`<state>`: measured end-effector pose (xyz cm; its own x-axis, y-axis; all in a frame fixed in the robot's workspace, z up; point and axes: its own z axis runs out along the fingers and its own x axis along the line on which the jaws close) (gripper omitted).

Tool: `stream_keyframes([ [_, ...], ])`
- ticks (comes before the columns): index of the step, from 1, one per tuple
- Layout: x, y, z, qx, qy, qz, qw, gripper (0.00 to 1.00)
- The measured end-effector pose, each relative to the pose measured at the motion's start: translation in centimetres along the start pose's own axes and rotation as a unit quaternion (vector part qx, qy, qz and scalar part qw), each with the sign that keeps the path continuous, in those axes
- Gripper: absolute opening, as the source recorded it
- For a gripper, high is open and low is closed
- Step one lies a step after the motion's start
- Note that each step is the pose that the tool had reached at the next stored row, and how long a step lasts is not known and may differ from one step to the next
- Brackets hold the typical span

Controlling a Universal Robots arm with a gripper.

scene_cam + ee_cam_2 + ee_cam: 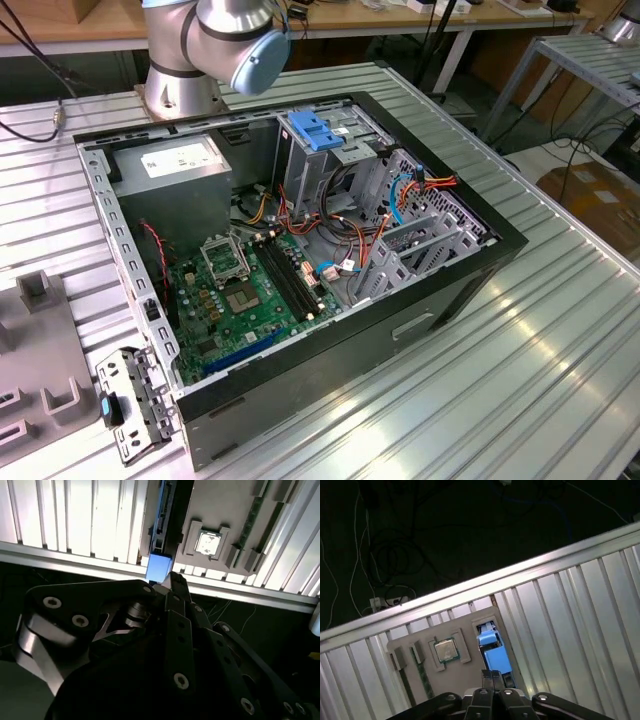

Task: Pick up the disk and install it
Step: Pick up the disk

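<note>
Early days, judging by the layout. Nothing fitted yet: in the exterior view, just the open case (330,385) on the desk (520,380), board and cables bare, with a blue bracket (312,128) atop the drive cage.

In both wrist views, the disk (494,650) on edge at its slot in the grey tray (470,672), blue end toward the pincer (494,676), next to a chip (445,650) and a memory stick (422,677) in nests of their own. Still seated in the slot, not lifted clear. Pincer right at that blue end, touching or just short of it; closed, but not gripping. At most the pick-up in hand, then, with the carry to the case and the fitting itself all left.
</note>
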<state>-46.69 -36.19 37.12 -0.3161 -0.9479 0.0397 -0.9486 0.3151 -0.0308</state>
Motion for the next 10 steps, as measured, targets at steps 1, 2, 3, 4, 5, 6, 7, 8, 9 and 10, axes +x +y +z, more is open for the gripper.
stream_keyframes([
  [1, -0.14, 0.05, 0.03, 0.0002, -0.0002, -0.004, 0.99999, 0.11],
  [2, -0.34, 0.11, 0.09, 0.0004, -0.0003, -0.009, 0.99996, 0.11],
  [3, -0.40, 0.15, 0.15, 0.0006, -0.0005, -0.012, 0.99992, 0.11],
  [4, -0.40, 0.24, 0.28, 0.0007, -0.0006, -0.018, 0.99985, 0.11],
  [5, -0.35, 0.43, 0.53, 0.0009, -0.0007, -0.022, 0.99976, 0.23],
  [6, -0.34, 0.50, 0.75, 0.0010, -0.0008, -0.025, 0.99969, 0.29],
  [7, -0.33, 0.54, 0.93, 0.0011, -0.0009, -0.027, 0.99963, 0.35],
  [8, -0.34, 0.57, 1.13, 0.0012, -0.0010, -0.030, 0.99955, 0.42],
  [9, -0.34, 0.57, 1.32, 0.0013, -0.0010, -0.032, 0.99948, 0.42],
  [10, -0.36, 0.59, 1.66, 0.0014, -0.0011, -0.036, 0.99935, 0.47],
])
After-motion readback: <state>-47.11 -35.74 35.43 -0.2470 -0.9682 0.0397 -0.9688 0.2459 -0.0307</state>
